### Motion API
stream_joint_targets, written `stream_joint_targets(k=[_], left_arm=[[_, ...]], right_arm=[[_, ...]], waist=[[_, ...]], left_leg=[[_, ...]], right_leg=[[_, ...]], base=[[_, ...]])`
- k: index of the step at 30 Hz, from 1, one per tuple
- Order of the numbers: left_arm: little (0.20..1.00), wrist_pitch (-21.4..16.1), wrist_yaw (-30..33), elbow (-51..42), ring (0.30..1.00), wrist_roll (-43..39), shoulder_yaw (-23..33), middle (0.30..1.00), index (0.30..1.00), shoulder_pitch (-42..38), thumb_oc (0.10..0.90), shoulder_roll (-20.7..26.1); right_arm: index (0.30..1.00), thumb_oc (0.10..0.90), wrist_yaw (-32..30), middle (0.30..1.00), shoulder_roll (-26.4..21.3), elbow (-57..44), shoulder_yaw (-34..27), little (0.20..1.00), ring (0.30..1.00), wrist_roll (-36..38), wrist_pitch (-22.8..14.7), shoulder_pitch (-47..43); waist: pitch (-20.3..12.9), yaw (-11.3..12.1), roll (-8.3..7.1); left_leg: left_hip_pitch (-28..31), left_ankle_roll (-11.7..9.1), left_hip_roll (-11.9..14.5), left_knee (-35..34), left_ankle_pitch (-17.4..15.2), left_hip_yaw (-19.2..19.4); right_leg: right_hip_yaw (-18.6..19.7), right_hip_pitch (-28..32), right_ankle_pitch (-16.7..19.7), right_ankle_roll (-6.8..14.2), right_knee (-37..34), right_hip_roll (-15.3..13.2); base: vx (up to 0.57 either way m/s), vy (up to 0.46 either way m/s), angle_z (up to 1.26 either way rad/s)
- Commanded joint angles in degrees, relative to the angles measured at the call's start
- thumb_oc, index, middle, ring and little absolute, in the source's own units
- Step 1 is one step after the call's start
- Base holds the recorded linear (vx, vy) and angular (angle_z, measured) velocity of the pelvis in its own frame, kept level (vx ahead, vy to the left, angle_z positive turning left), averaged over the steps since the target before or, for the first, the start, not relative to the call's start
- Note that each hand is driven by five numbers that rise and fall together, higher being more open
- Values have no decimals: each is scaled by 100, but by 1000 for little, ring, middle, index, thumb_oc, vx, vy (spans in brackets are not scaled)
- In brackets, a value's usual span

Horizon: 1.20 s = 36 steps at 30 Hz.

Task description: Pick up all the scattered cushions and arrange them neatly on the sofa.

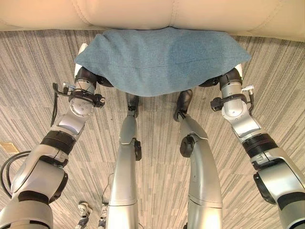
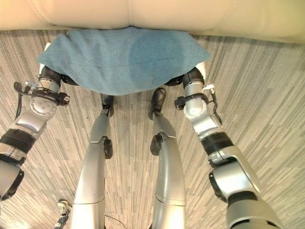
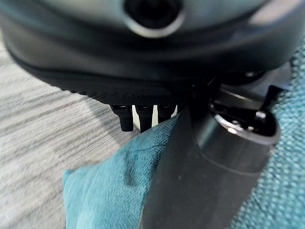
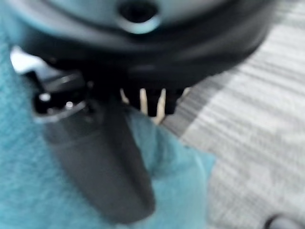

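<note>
The left hand (image 1: 86, 75) and right hand (image 1: 229, 77) are gripping the teal cushion (image 1: 162, 59) at opposite ends (thumbs pressing the cloth); so it is staying level before the sofa (image 1: 143, 13).

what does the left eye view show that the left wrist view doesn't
The left eye view takes in the whole blue cushion held up between the left hand and the right hand, with the cream sofa just beyond it. The left wrist view gives the close detail: the left thumb lying along the cloth at one corner of the cushion, fingers behind it. Both show the cushion, the left hand and the striped grey floor.
</note>
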Motion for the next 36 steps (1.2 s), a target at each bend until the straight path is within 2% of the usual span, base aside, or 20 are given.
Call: stream_joint_targets(k=[1,2,3,13,19,22,23,24,25,31,33,34,35,36], left_arm=[[900,-629,-198,-978,900,-578,-336,900,900,294,800,-1141],[900,-662,-203,-1093,900,-712,-288,900,900,336,800,-1167],[300,-689,-206,-1182,300,-810,-245,300,300,371,400,-1190],[300,-837,-129,-1804,300,-1165,110,300,300,564,400,-1304],[300,-908,-163,-2319,300,-1104,221,300,300,808,400,-1522],[300,-940,-242,-2574,300,-1063,259,300,300,1081,400,-1616],[300,-958,-334,-2729,300,-1137,366,300,300,1299,400,-1697],[300,-955,-334,-2731,300,-1138,367,300,300,1313,400,-1702],[300,-975,-428,-2880,300,-1191,372,300,300,1575,400,-1773],[300,-1017,-654,-3184,300,-1325,451,300,300,2410,400,-1909],[300,-1031,-757,-3259,300,-1384,499,300,300,2767,400,-1939],[300,-1030,-861,-3353,300,-1447,547,300,300,3078,400,-1938],[300,-1024,-909,-3391,300,-1457,587,300,300,3270,400,-1944],[300,-1023,-908,-3394,300,-1457,587,300,300,3274,400,-1943]], right_arm=[[782,722,673,782,1397,-1484,900,782,782,732,-940,-261],[368,445,733,368,1459,-1587,931,368,368,858,-977,-263],[300,400,779,300,1491,-1673,950,300,300,948,-1000,-251],[300,400,782,300,1365,-2082,779,300,300,1013,-1099,-43],[300,400,782,300,1292,-2705,411,300,300,1098,-1239,427],[300,400,796,300,1231,-3038,299,300,300,1021,-1251,728],[300,400,818,300,1206,-3217,231,300,300,969,-1244,963],[300,400,818,300,1205,-3220,236,300,300,969,-1240,977],[300,400,881,300,1179,-3442,196,300,300,924,-1228,1283],[300,400,1093,300,1143,-3769,87,300,300,930,-1203,2268],[300,400,1182,300,1184,-3809,-5,300,300,1021,-1216,2705],[300,400,1271,300,1168,-3893,-103,300,300,1077,-1197,3066],[300,400,1314,300,1191,-3905,-159,300,300,1087,-1188,3274],[300,400,1314,300,1191,-3908,-159,300,300,1086,-1187,3278]], waist=[[-893,-115,53],[-899,-110,52],[-917,-104,53],[-1121,-71,47],[-1248,-92,11],[-1257,-101,-6],[-1261,-99,-20],[-1272,-104,-16],[-1273,-103,-32],[-1354,-100,-119],[-1344,-95,-157],[-1338,-106,-205],[-1322,-110,-230],[-1304,-110,-230]], left_leg=[[-215,150,-67,38,-448,67],[-232,150,-75,56,-448,60],[-243,146,-74,59,-447,55],[-177,126,-65,103,-469,71],[428,82,-6,-226,-445,85],[1004,32,30,-547,-406,84],[1354,16,44,-808,-182,92],[1470,-15,47,-811,-367,62],[1807,-19,53,-1038,-150,63],[3108,-89,59,-1443,-174,-14],[3719,-107,85,-1594,-202,-25],[4248,-117,112,-1675,-248,-29],[4554,-128,132,-1716,-275,-27],[4582,-129,134,-1725,-274,-28]], right_leg=[[469,149,170,712,-770,288],[465,133,171,710,-748,296],[462,125,169,709,-746,297],[404,191,147,706,-680,313],[332,721,135,709,-891,320],[279,1221,129,718,-1096,289],[197,1526,308,665,-1291,266],[232,1618,123,710,-1247,279],[154,1931,309,655,-1491,256],[-3,3110,271,632,-1906,223],[-73,3688,245,625,-2071,236],[-117,4251,213,614,-2224,246],[-159,4561,196,609,-2291,260],[-162,4590,197,609,-2300,262]], base=[[-7,-46,2],[0,0,0],[0,0,0],[0,0,0],[-11,-2,1],[-36,-19,6],[-20,-39,0],[-37,-50,1],[40,-48,1],[5,-45,0],[0,-53,1],[13,-74,-3],[12,-61,-4],[26,-58,0]])
